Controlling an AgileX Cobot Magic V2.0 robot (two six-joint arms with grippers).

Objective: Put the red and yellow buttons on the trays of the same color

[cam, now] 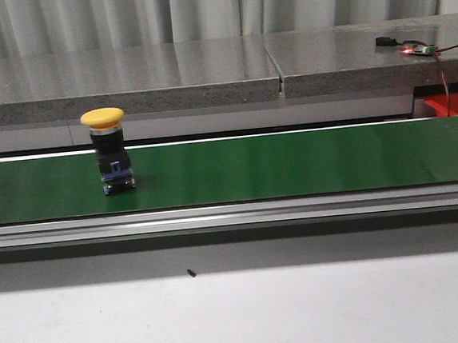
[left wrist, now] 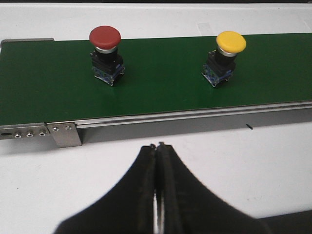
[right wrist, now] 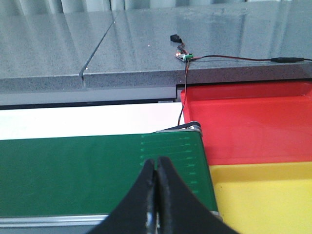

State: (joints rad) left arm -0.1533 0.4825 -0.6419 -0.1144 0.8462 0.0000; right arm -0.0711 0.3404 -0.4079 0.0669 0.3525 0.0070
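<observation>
- The yellow button (cam: pixel 105 150) stands upright on the green belt (cam: pixel 292 162), towards its left end; the red button (left wrist: pixel 105 53) stands further left, well apart from it.
- The left gripper (left wrist: pixel 157 146) waits pinched together, empty, in front of the belt.
- The right gripper (right wrist: pixel 155 163) is likewise closed on nothing, near the red tray (right wrist: pixel 253 122) and yellow tray (right wrist: pixel 263 195) at the belt's end, probably ready for sorting.
</observation>
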